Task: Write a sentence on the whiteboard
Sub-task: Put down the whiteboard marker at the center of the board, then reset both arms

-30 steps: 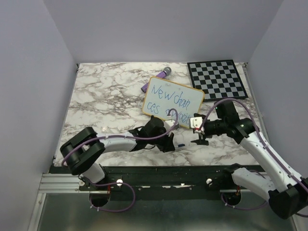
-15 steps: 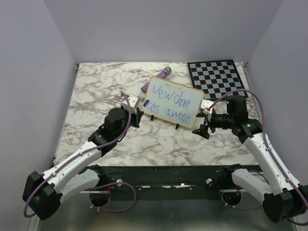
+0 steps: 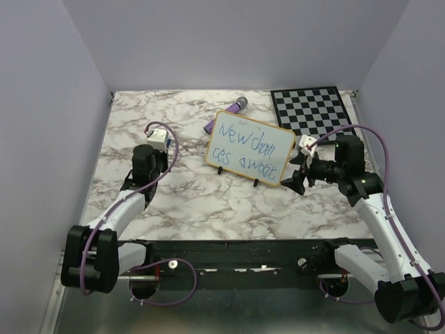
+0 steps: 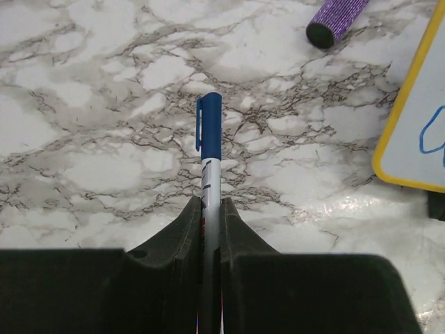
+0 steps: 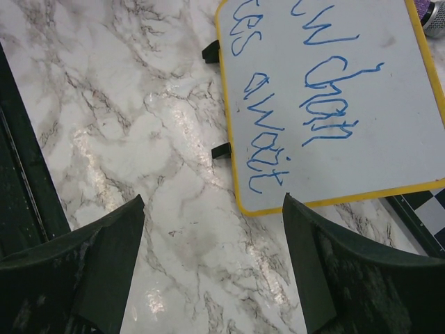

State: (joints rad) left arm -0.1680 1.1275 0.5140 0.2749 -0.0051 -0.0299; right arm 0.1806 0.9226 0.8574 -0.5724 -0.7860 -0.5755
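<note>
bench: marble-patterned top [image 3: 174, 202]; both arms reach out over it from its near edge.
right end effector: [image 3: 295, 181] released, its two dark fingers [image 5: 104, 257] spread wide with nothing between them but bare bench. It hangs on the right side of the bench, about halfway between the near and far edges.
left end effector: [image 3: 149, 152] clenched on a marker, on the left side of the bench and a little farther out than the right one. In the wrist view the jaws [image 4: 211, 202] press on the barrel from both sides.
marker: [image 4: 210, 139] pale barrel with a blue cap. The capped end points away from the fingers, over bare bench.
whiteboard: [image 3: 250, 147] yellow-framed and on small black feet, right of the middle of the bench, turned so its right end is nearer the near edge. Its near right corner [image 5: 243, 205] is just beyond the open right end effector and apart from both fingers. The left end effector is well apart, off the board's left end [image 4: 407, 118].
sentence: [image 3: 243, 149] thin blue handwriting in two lines, "New chan" above "ces await" [image 5: 313, 97].
purple cylinder: [image 3: 236, 106] glittery with a dark end [image 4: 337, 17], just beyond the whiteboard's far left corner.
checkered board: [image 3: 314, 111] black and white, flat in the far right corner of the bench.
</note>
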